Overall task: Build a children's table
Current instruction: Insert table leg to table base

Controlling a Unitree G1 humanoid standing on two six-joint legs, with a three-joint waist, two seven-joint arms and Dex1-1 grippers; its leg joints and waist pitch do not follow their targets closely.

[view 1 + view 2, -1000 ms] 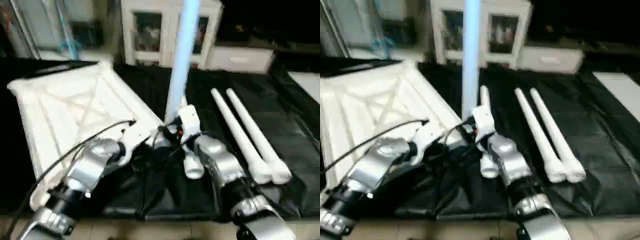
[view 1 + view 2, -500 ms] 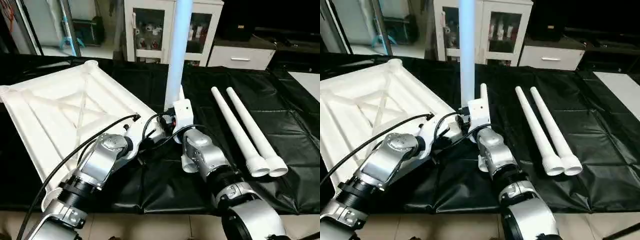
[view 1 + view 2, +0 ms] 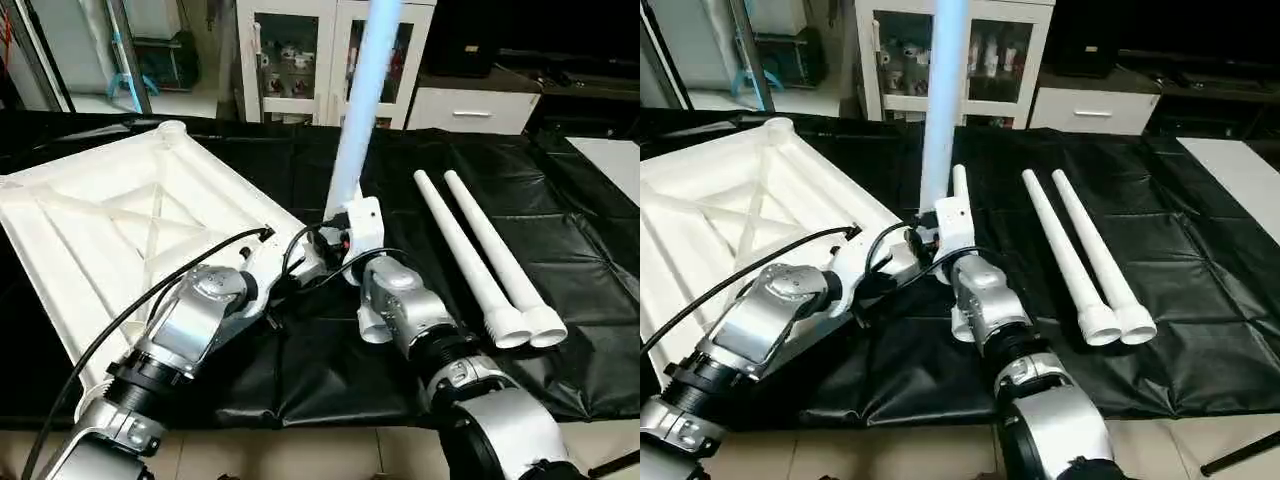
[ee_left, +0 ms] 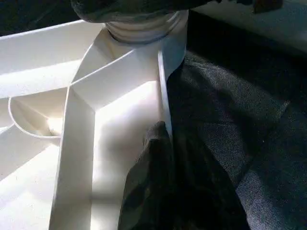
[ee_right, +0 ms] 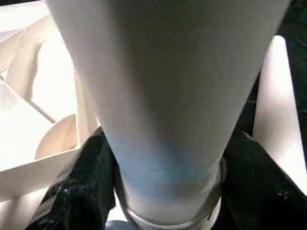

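— Right hand (image 5: 163, 211) has its two black fingers (image 5: 72, 201) either side of the upright leg (image 3: 358, 110), low down by its base, gripping it. See it?

— Yes. That leg stands in the near corner socket of the children's table top (image 3: 110, 220), leaning slightly to the right as it rises.

— And the left hand (image 4: 168, 158)?

— Clenched tight, fingers together, pressed against the rim of that white top close to the same corner. From its wrist you can see the ribs meeting at the socket and the leg's ringed end seated in it.

— Where does the white top lie?

— Upside down on the black-covered tabletop (image 3: 560, 250), over on the left, X-ribs facing up, one round socket (image 3: 172, 128) at the far corner.

— The other legs?

— Two spare legs (image 3: 490, 255) lie side by side on the black cover to the right, a narrow gap between their shafts, wide ends toward us. A third leg (image 3: 961, 190) lies just behind the right wrist, partly hidden by it.

— Behind all that?

— A white glass-door cabinet (image 3: 300, 60) against the far wall
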